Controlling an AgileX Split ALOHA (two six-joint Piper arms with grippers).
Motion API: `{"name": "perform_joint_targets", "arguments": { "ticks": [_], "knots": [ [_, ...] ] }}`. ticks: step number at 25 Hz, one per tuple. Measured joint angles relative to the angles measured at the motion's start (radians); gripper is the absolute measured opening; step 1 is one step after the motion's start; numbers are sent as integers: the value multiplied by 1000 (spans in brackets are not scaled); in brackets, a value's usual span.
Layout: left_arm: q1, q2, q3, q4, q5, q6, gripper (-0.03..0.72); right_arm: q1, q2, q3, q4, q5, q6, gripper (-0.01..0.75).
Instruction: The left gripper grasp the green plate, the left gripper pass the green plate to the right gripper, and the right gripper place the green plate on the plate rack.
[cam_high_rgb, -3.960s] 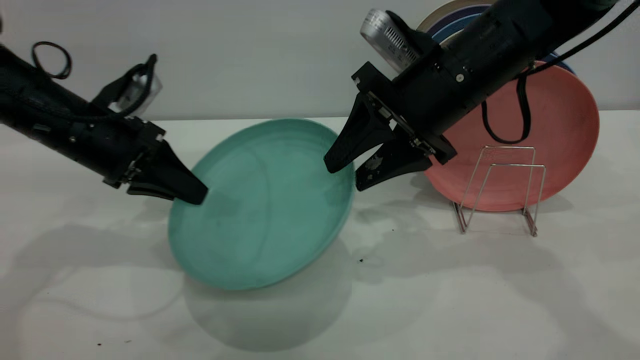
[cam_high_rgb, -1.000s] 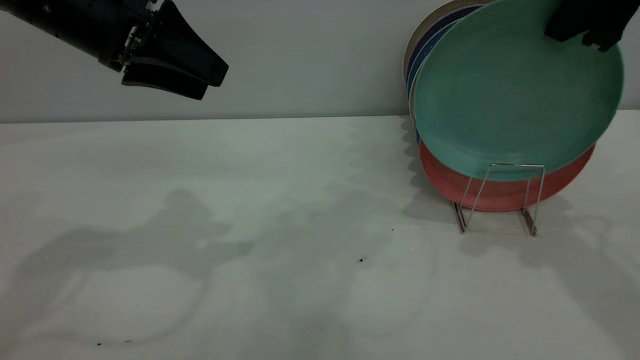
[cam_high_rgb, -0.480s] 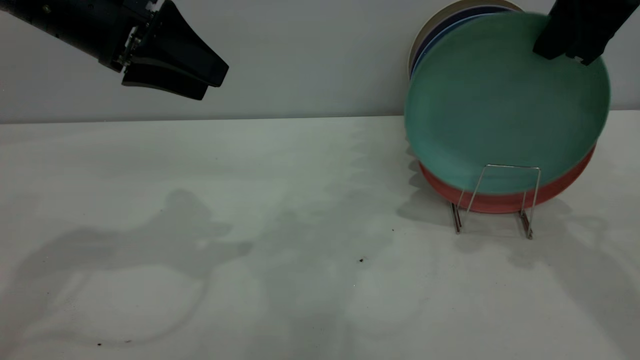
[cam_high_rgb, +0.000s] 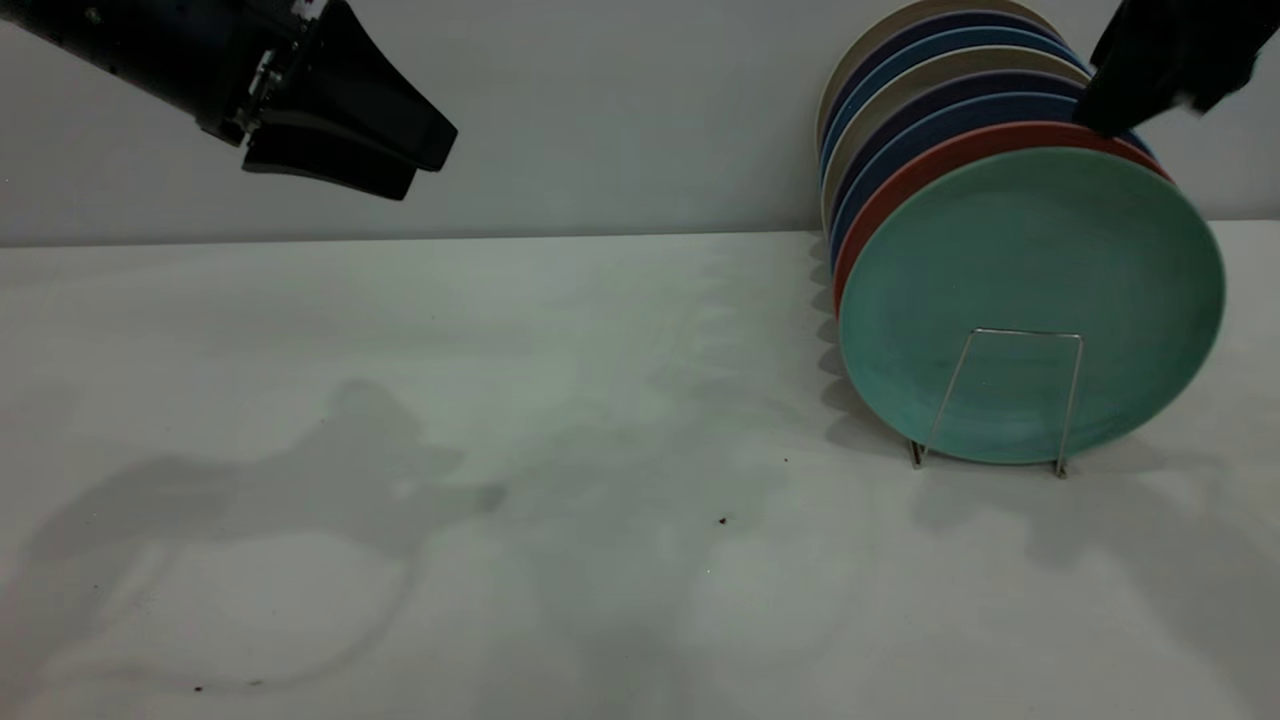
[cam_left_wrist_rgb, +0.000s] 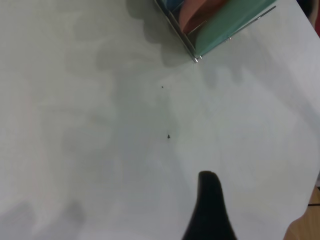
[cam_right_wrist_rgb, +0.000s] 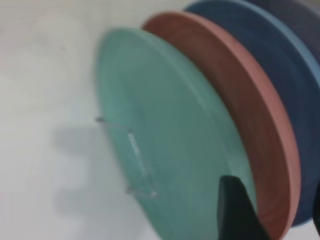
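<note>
green plate (cam_high_rgb: 1030, 300) racked before salmon plate (cam_high_rgb: 935, 160), right gripper (cam_high_rgb: 1150, 85) above

teal-green plate (cam_high_rgb: 1030, 300), salmon plate (cam_high_rgb: 900, 185), silver rack (cam_high_rgb: 1010, 395)

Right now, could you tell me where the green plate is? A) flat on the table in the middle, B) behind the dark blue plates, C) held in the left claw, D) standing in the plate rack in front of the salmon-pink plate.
D: the green plate stands on edge in the plate rack as the frontmost plate, with the salmon-pink plate directly behind it and neither claw touching it.
</note>
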Motion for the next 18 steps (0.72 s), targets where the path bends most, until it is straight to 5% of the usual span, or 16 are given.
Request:
{"name": "perform_joint_targets", "arguments": {
  "ticks": [4, 12, 18],
  "knots": [
    [0, -69, 0, 10, 71, -72, 591, 0, -104, 0, 90, 203, 61, 387],
    [0, -424, 0, 253, 170, -359, 591, 0, -363, 0, 145, 623, 580, 388],
    [0, -697, 0, 617, 230, -675, 591, 0, -528, 63, 42, 681, 838, 388]
  ]
}}
